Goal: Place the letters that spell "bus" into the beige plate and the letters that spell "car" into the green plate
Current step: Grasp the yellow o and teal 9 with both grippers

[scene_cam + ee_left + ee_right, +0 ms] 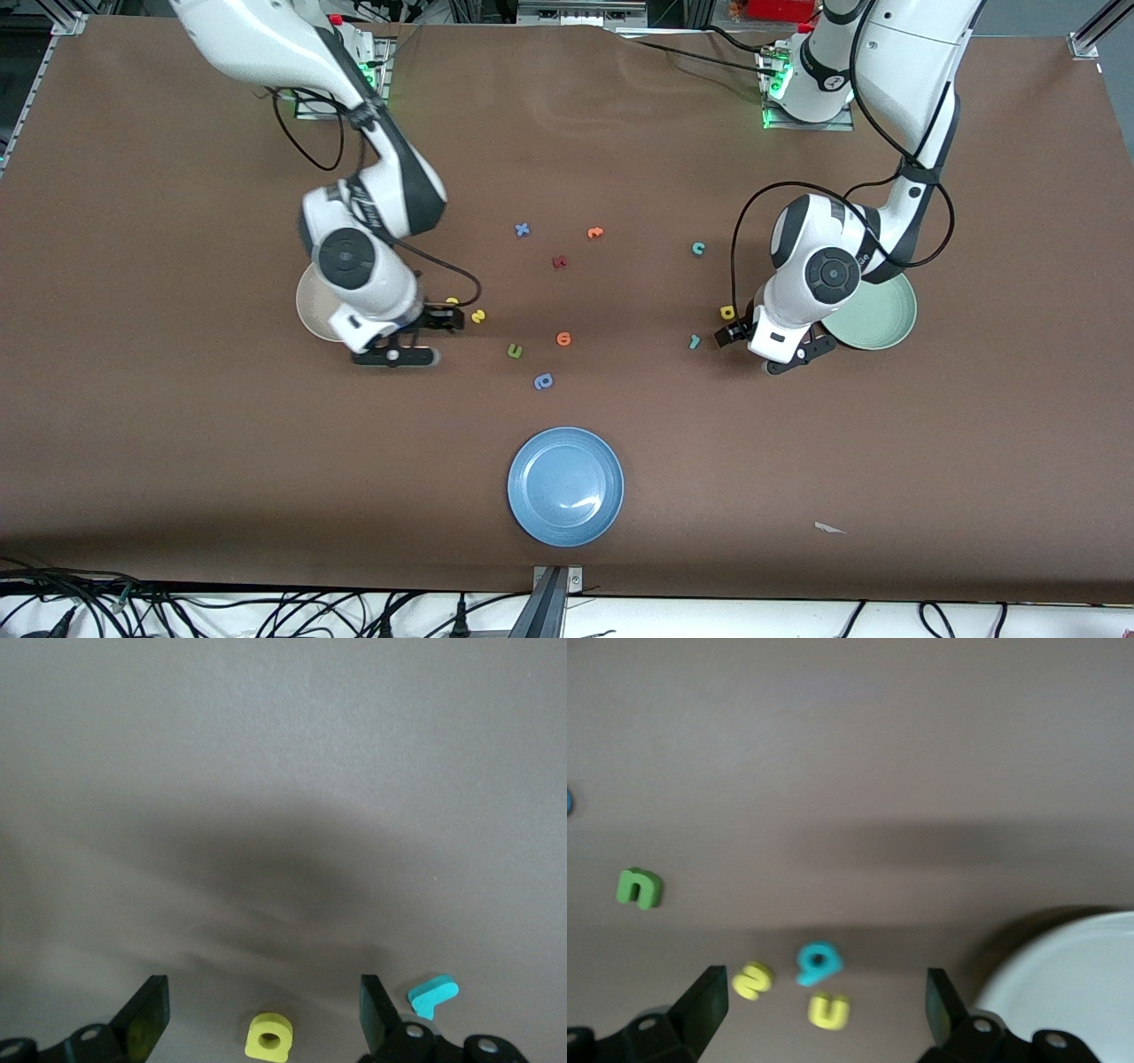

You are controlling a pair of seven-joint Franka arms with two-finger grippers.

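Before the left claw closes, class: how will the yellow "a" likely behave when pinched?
The yellow "a" looks like a small, thick foam piece, so probably light and slightly squashy. It lies flat on the table, so it shouldn't roll, but may skid if one of the open left claw's fingers nudges it.

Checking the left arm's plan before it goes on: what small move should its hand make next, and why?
Probably lower straight down: the left hand is open with the yellow "a" lying between its fingers on the table, beside the teal "r"; the green plate is close by.
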